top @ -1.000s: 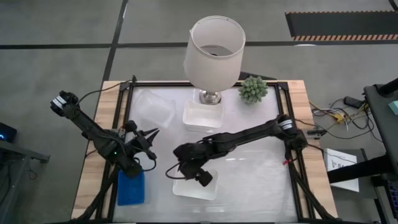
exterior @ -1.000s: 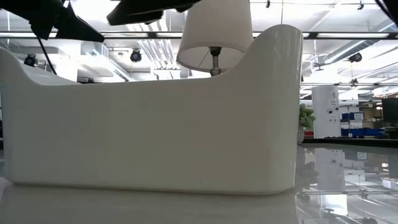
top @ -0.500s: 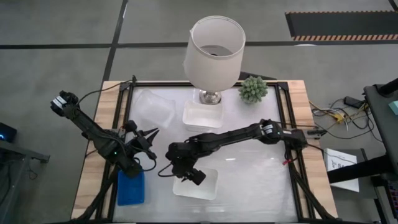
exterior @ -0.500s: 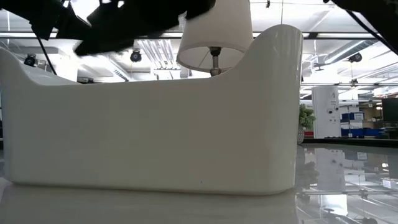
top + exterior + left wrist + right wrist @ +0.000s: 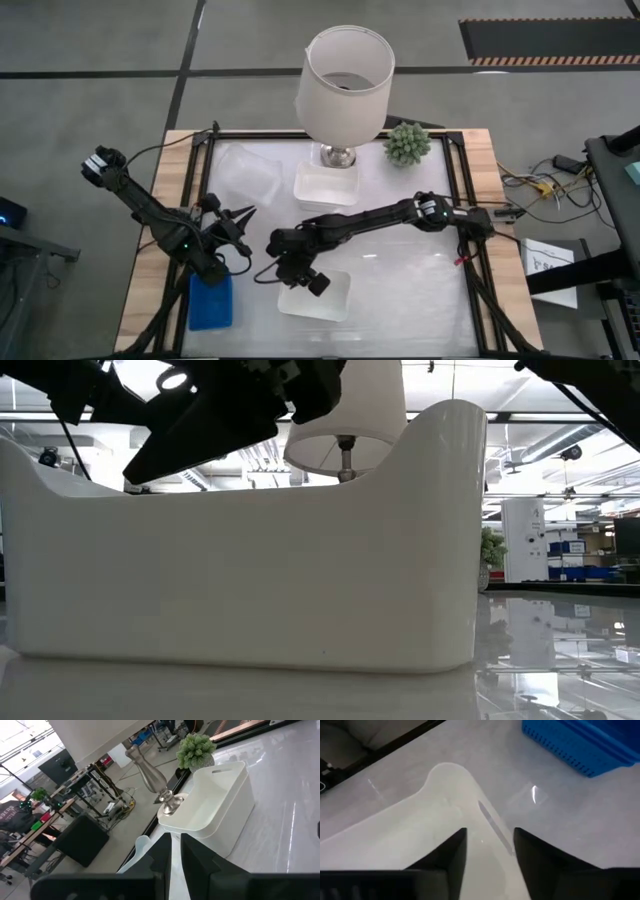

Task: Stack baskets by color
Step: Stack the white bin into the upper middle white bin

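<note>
At the lower middle of the high view lies a white basket [image 5: 316, 296], and the right gripper [image 5: 297, 277] has come down over its left end since a second ago, when it hung a little to the right and above that end. In the right wrist view the two dark fingers [image 5: 445, 855] straddle the basket's raised wall [image 5: 492, 827], one on each side. They stand apart with the wall between them and appear to be closing, but whether they have yet pinched it cannot be told. The low view, at table height, is filled by this same basket [image 5: 240, 575], with the dark gripper dropping into the frame's upper left.

To the lower left of the high view the blue baskets [image 5: 210, 301] lie as one stack by the table's edge. The left gripper [image 5: 243, 222] waits just above them, clenched shut and holding nothing.

Farther up, at the frame's centre, a second white basket [image 5: 326, 187] sits at the foot of the lamp [image 5: 344, 85], with a small potted plant [image 5: 407, 143] to the right.

The descent suggests the near white basket is about to be picked up and carried to the far one.
</note>
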`<state>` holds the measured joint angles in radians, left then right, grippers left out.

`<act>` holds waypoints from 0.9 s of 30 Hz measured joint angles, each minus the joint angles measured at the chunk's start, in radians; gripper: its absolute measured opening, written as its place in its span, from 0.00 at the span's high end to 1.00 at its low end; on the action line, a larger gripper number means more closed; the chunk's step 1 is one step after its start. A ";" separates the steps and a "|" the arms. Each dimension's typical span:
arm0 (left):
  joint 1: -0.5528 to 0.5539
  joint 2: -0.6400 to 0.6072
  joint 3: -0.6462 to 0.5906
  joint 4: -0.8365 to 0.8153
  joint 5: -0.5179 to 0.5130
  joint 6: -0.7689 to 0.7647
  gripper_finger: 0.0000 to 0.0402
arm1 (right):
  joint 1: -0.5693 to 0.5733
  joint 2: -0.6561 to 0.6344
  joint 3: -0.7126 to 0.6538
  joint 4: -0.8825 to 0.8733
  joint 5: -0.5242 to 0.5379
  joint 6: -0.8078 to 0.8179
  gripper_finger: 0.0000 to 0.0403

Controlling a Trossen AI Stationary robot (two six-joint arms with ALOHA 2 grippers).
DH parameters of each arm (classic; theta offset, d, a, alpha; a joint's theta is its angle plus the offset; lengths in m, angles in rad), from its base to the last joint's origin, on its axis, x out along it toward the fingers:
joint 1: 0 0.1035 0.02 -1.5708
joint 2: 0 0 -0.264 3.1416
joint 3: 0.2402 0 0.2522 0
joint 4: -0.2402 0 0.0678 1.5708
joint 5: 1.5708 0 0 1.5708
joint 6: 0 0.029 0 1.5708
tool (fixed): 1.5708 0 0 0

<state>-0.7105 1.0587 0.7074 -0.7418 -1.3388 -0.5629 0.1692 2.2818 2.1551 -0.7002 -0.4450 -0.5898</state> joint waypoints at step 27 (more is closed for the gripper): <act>0.000 -0.001 0.000 -0.002 -0.002 0.003 0.95 | -0.029 -0.015 0.065 -0.396 0.483 0.164 0.98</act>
<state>-0.7105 1.0576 0.7071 -0.7435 -1.3409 -0.5596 0.1398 2.2665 2.2206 -1.0962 0.0381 -0.4260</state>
